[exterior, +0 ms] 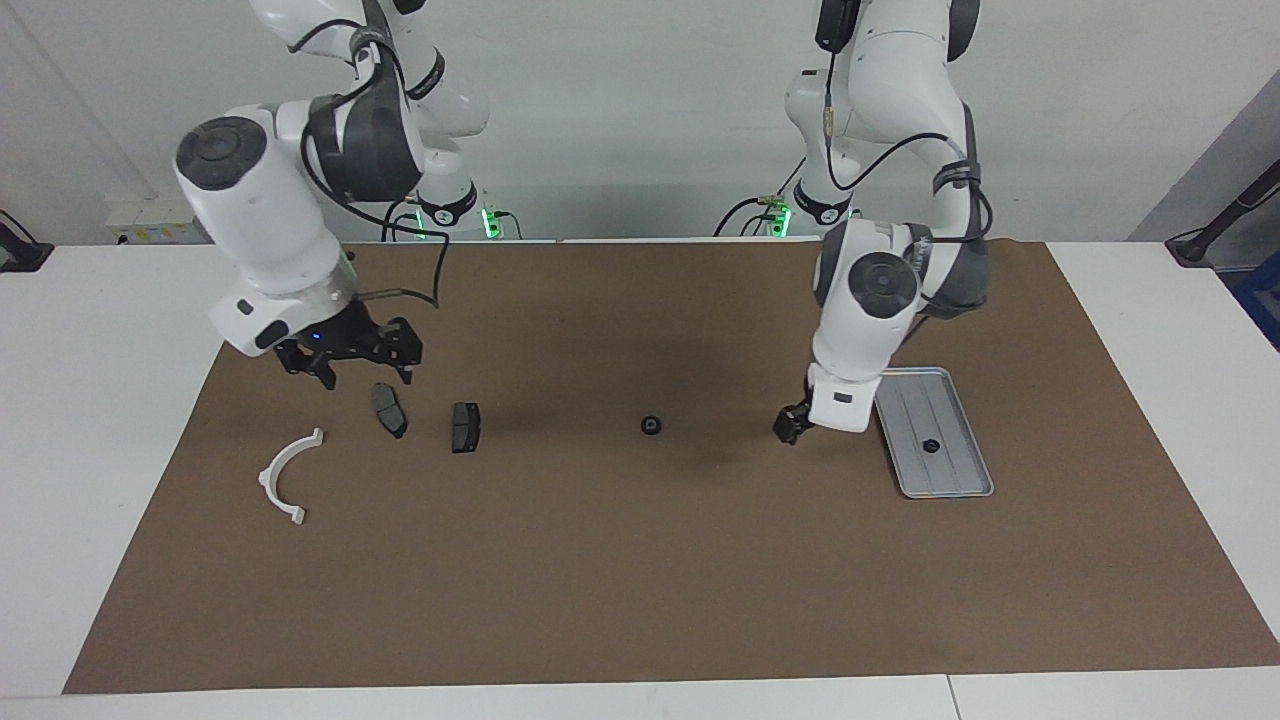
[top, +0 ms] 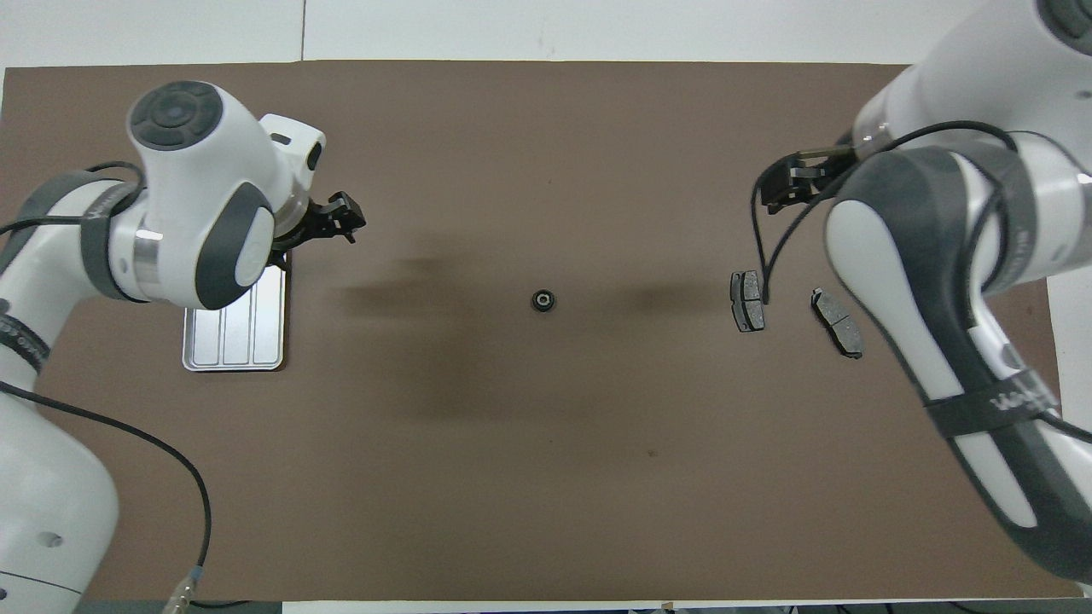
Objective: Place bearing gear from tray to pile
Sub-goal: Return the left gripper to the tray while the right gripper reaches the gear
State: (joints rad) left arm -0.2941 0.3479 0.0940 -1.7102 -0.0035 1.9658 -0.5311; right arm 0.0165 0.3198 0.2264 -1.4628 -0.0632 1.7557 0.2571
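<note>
- Facing view: a bearing gear (exterior: 651, 425) is lying alone on the brown mat (exterior: 640, 600), between the pile (exterior: 390, 430) and the tray (exterior: 930, 432); a second gear (exterior: 930, 446) is sitting in the tray.
- The left gripper (exterior: 790, 428), jaws apart and empty, is hanging just beside the tray.
- Overhead view: the right gripper (top: 789, 181), jaws apart, is hovering near the pile's dark pads (top: 747, 300).

Silver-grey ridged tray (exterior: 948, 470), brown mat (exterior: 640, 580)
</note>
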